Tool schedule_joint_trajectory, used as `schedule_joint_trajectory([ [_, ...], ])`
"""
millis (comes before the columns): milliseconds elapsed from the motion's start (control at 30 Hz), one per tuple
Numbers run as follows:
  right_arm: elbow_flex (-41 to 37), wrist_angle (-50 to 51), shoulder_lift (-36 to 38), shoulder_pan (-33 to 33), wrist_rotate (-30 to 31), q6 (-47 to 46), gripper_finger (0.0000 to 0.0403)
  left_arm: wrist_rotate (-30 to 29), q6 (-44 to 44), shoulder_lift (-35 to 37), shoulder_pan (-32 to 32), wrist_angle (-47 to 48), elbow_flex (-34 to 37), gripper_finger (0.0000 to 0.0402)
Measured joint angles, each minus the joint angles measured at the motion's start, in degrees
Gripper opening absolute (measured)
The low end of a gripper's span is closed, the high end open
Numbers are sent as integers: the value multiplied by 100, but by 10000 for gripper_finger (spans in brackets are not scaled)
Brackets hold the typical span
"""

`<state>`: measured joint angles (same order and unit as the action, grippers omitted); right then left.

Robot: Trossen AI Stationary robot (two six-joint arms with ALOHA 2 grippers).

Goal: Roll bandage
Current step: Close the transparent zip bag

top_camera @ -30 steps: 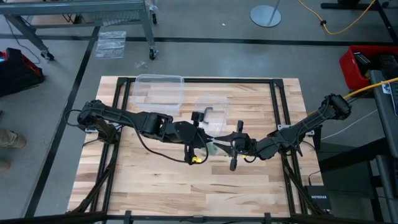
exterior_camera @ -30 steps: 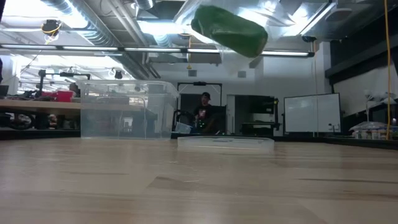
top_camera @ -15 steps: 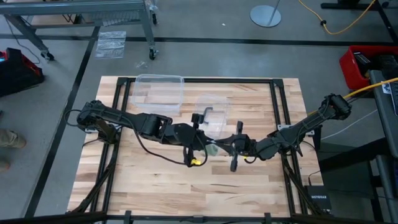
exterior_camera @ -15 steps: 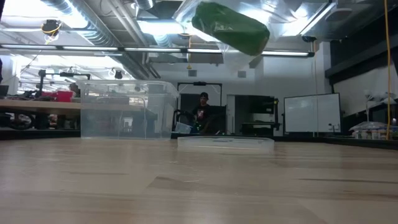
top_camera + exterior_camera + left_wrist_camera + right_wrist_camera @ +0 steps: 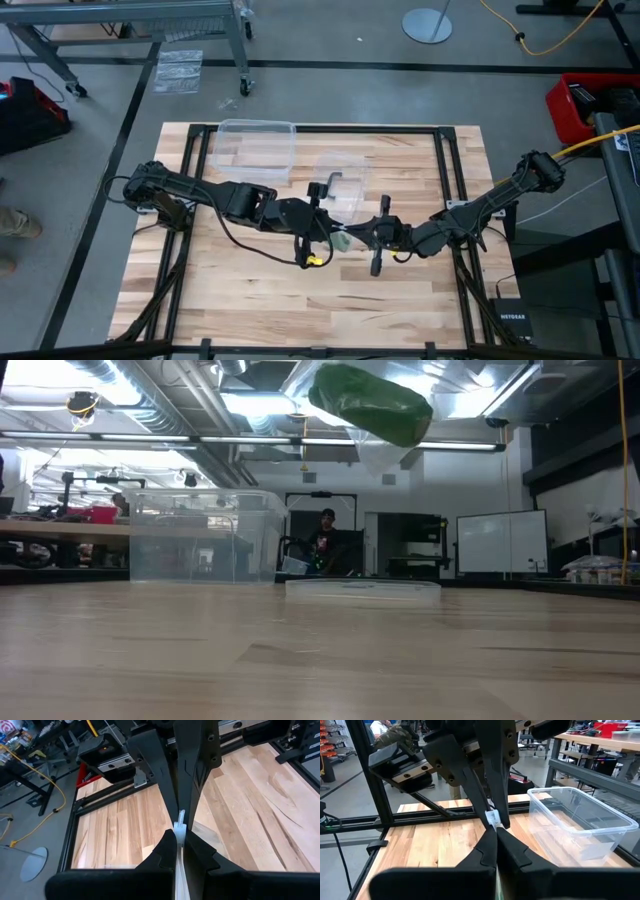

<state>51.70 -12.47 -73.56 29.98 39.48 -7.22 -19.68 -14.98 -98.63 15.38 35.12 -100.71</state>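
Both arms meet mid-table: the left gripper (image 5: 322, 238) and right gripper (image 5: 362, 235) each pinch the clear bag (image 5: 400, 400) hanging above the table (image 5: 400, 290), bandage (image 5: 368, 405) rolled inside. Pull the edges apart evenly toward 9 and 3 o'clock, gently

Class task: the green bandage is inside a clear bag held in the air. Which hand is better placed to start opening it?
Neither clearly: the left hand and right hand both pinch the clear bag's edge mid-table, with the bandage hanging inside.
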Motion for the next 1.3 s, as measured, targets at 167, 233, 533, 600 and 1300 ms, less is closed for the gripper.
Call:
schedule_joint_trajectory([
  [167,0,-57,-7,0,93,0,2,-4,2,0,0,25,-2,3],
  [233,0,-68,-7,0,102,1,2,-4,2,0,0,57,-7,3],
  [533,0,-98,-13,-4,145,0,1,-13,152,0,0,274,-13,3],
  [600,0,-99,-13,-4,147,0,1,-10,153,0,0,292,-13,3],
  [1300,-2,-127,-13,0,149,-3,0,-2,260,0,0,487,-12,4],
])
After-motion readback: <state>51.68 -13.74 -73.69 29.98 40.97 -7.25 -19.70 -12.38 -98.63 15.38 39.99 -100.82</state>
